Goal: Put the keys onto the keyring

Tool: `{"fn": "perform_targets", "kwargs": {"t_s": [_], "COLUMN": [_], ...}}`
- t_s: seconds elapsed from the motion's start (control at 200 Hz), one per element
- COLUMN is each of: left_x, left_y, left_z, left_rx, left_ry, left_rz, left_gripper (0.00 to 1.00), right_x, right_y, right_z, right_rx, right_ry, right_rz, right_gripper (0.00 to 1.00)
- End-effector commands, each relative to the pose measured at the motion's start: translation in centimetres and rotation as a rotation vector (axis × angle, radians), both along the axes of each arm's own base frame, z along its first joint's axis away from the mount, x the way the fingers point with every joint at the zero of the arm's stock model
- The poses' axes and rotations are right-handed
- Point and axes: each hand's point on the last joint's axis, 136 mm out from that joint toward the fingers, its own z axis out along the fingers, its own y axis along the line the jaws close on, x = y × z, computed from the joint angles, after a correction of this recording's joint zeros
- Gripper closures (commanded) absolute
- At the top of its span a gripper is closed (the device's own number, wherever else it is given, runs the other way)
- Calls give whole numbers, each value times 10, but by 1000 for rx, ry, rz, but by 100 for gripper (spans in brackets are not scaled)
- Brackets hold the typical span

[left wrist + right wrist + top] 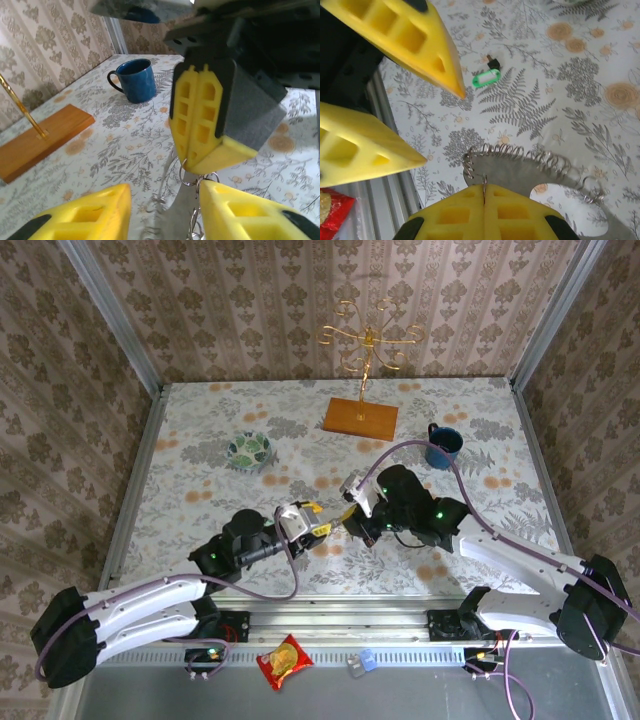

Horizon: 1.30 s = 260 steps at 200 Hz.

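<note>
Left of the keyring [520,172] and a little nearer the arms' bases, the green key [486,78] lies on the table [580,90], its dark end too small to make out. Just short of the keyring's hanging strap [175,220] the left gripper [165,200] stands with fingers apart. They do not touch it. At the keyring's top the right gripper [484,189] is pinched together on the small metal ring [188,177], the strap's end cut off. Beyond the keyring is a blue mug [137,80].

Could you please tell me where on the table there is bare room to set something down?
Free: the far-left corner behind the bowl, the strip between bowl and wooden stand base, the right side around the mug. Crowded: the middle, where left fingers and right fingers are near the keyring.
</note>
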Motion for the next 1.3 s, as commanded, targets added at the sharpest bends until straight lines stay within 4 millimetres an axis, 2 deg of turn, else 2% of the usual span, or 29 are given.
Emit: {"fn": "perform_targets", "kwargs": {"t_s": [0.0, 0.335, 0.49, 0.625, 0.805, 0.935, 1.045, 1.295], "left_x": [-5, -17, -17, -22, -24, -25, -25, -23], "left_y": [-2, 1, 4, -2, -10, -13, -14, -15], "left_z": [6, 0, -2, -1, -4, -1, -3, 3], "left_rx": [-1, 27, 25, 24, 20, -3, -3, -32], "left_ry": [-93, -38, -5, 21, 58, 64, 76, 70], "left_rz": [-40, -216, -270, -338, -398, -416, -423, -413], "left_gripper": [64, 72, 71, 69, 71, 73, 82, 85], "right_x": [-10, -23, -26, -27, -30, -31, -33, -38], "right_y": [9, 14, 15, 18, 21, 22, 24, 28], "right_z": [15, 21, 24, 28, 30, 29, 30, 25], "right_rx": [64, 76, 86, 99, 112, 103, 112, 106], "right_ry": [-84, -213, -243, -257, -268, -280, -283, -274], "right_rz": [100, 257, 291, 311, 332, 340, 352, 378], "right_gripper": [100, 100, 100, 100, 100, 100, 100, 100]}}
